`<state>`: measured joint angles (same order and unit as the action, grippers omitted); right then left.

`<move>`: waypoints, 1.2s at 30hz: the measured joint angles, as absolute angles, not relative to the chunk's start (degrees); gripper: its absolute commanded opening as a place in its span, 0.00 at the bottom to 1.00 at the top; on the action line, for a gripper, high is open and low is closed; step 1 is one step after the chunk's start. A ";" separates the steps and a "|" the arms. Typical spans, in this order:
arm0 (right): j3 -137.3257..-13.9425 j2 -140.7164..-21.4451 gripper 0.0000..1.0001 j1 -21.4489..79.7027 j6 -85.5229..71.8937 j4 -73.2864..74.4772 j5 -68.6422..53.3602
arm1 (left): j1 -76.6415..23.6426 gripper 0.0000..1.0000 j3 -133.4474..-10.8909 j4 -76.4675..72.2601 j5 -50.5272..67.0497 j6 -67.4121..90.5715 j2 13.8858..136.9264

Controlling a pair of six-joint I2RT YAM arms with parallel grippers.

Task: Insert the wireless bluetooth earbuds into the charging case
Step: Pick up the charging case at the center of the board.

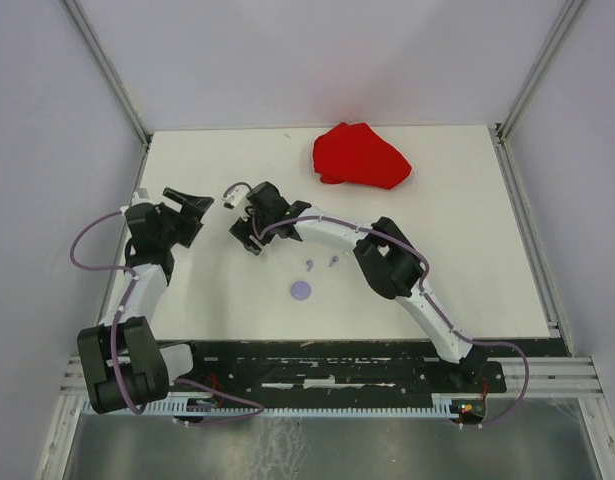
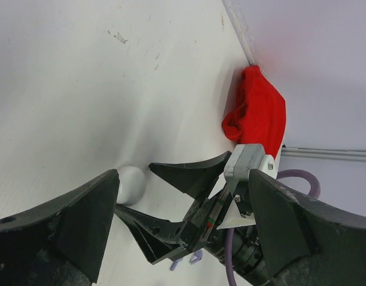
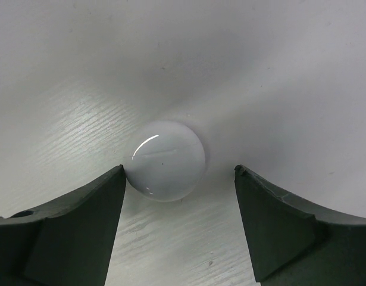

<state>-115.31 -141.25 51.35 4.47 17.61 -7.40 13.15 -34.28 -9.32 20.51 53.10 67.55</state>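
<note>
Two lilac earbuds [image 1: 309,265] lie side by side on the table [image 1: 467,260], just left of centre in the top view. They are loose, apart from each other and inside no case. A lilac case [image 1: 302,291], round and flat, lies just below them in that view, near but not touching.

A white case [image 3: 168,161], round and glossy, sits on the table up and to the left of the earbuds, well apart from them. Its lid is down.

Right gripper [image 3: 180,171]: jaws apart, straddling the white case. In its wrist view the left-hand finger [image 3: 81,226] has its tip at the rim of the case, and contact cannot be confirmed. The right-hand finger stands off with bare table between. Nothing is clamped.

Left gripper [image 2: 183,177]: jaws spread wide with nothing between them. It sits at the left of the top view, pointed toward the right gripper and the white case.

A red cloth [image 1: 359,156] lies crumpled at the upper right of the table, against the back edge, well apart from everything else
</note>
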 measured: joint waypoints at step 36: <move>-89.45 -126.21 0.46 50.72 5.02 0.03 -3.51 | 14.52 0.88 -33.50 -14.09 31.16 54.54 75.55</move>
<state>-89.45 -126.21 50.72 5.02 0.03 -3.51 14.52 -33.50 -14.09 31.16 54.54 75.55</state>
